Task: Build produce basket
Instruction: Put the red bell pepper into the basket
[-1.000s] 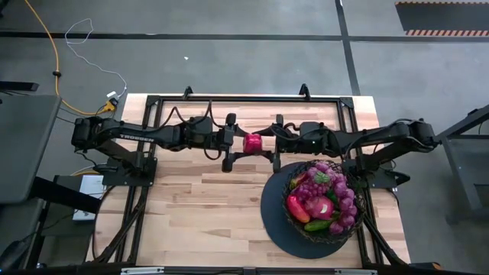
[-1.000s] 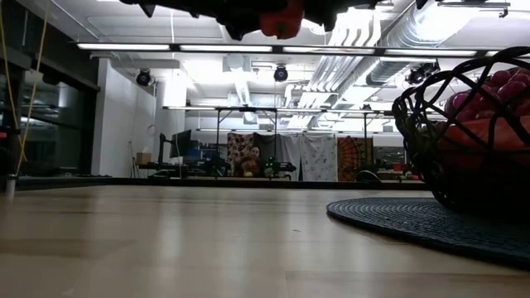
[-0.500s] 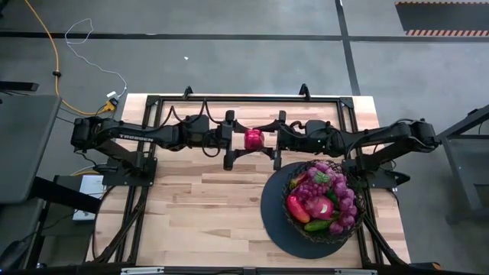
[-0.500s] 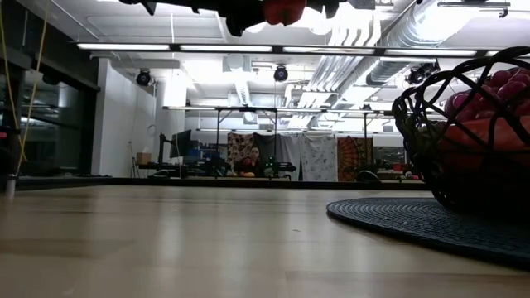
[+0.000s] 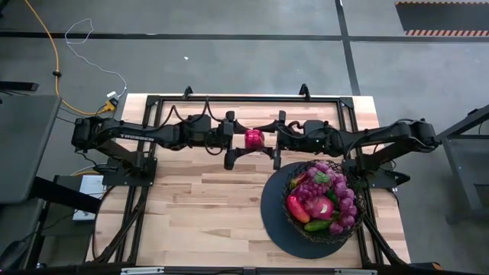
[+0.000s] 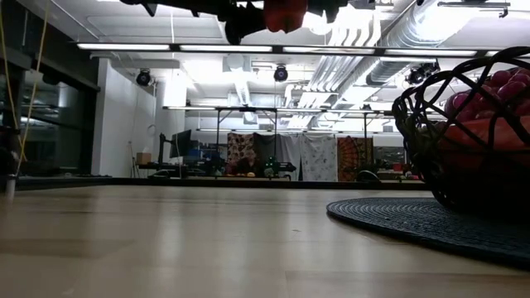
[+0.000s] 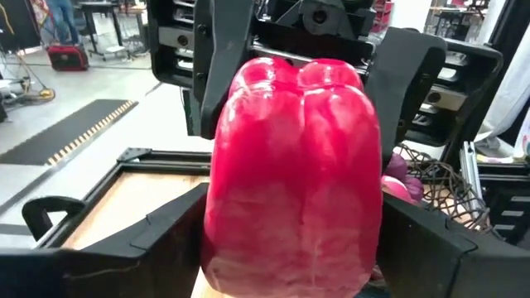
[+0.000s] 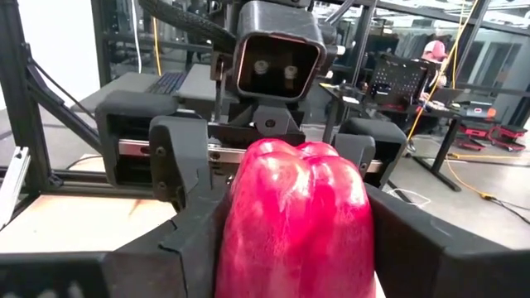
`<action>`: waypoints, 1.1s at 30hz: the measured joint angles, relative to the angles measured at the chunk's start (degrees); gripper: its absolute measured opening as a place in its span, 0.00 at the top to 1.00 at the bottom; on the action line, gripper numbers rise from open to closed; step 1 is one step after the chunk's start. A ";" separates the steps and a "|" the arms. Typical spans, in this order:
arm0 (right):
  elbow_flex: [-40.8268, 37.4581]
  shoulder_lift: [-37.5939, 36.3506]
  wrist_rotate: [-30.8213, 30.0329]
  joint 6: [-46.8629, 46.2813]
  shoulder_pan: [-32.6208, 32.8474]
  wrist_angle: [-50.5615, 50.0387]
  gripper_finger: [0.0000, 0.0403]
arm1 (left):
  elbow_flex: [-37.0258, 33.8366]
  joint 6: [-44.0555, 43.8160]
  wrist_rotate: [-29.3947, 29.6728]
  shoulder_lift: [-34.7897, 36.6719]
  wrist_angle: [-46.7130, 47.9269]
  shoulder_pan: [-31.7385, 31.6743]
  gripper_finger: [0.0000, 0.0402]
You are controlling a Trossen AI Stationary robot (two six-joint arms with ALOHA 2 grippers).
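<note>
A red pepper (image 5: 254,139) hangs high over the far middle of the table, between my two grippers, which face each other and both point level. My right gripper (image 5: 264,140) comes from the table's right and is shut on it. My left gripper (image 5: 243,140) comes from the left, its fingers (image 7: 166,228) close beside the pepper's sides. The black wire basket (image 5: 289,202) stands on its dark round disc (image 5: 271,218) at the near right. It holds produce (image 5: 325,195): purple grapes, red peppers and a green cucumber. My right gripper pinches the pepper's two sides (image 8: 236,240) between its fingers (image 8: 186,244), coming level from the table's right. The pepper (image 8: 298,223) is lifted well clear of the table, its far end toward the left gripper. My left gripper: I cannot tell whether its fingers touch the pepper (image 7: 294,165).
A black metal frame (image 5: 244,99) runs along the table's far side under both arms. Bare wood (image 5: 199,214) lies at the near left and middle. In the low view the basket's wire wall (image 6: 431,99) and disc (image 6: 397,217) fill the right.
The pepper has risen a little between the two grippers, as the low view shows. Both arms have otherwise stayed where they were.
</note>
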State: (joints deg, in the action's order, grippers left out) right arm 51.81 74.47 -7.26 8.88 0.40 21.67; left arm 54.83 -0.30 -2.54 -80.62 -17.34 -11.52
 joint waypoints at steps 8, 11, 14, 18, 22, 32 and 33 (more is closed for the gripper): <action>0.00 -1.38 -0.15 0.26 0.00 -0.62 0.46 | 0.09 0.37 -0.02 1.65 2.68 -0.41 0.29; 0.00 -3.25 -2.20 0.66 0.00 -1.09 0.47 | 0.03 1.69 0.71 4.21 9.16 -1.30 0.29; 0.04 -5.54 -3.68 1.71 0.00 -3.08 0.47 | -0.02 3.69 0.87 8.02 15.82 -2.70 0.29; 0.09 -10.28 -5.18 1.69 -0.02 -7.33 0.47 | -0.02 2.83 0.89 15.18 25.86 -4.83 0.29; 0.09 -14.90 -5.62 -1.39 -0.02 -13.18 0.47 | -0.09 -2.84 0.89 22.50 30.65 -6.66 0.29; 0.09 -20.40 -4.06 -7.70 0.00 -15.96 0.45 | -9.46 -10.62 2.47 36.07 14.35 -2.95 0.29; 0.09 -20.37 -4.05 -7.97 0.00 -15.91 0.45 | -10.18 -10.68 3.60 36.43 13.09 -2.57 0.29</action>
State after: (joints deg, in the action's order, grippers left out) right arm 51.90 54.10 -11.30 0.91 0.40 5.76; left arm 44.65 -10.98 1.06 -44.19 -4.25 -14.09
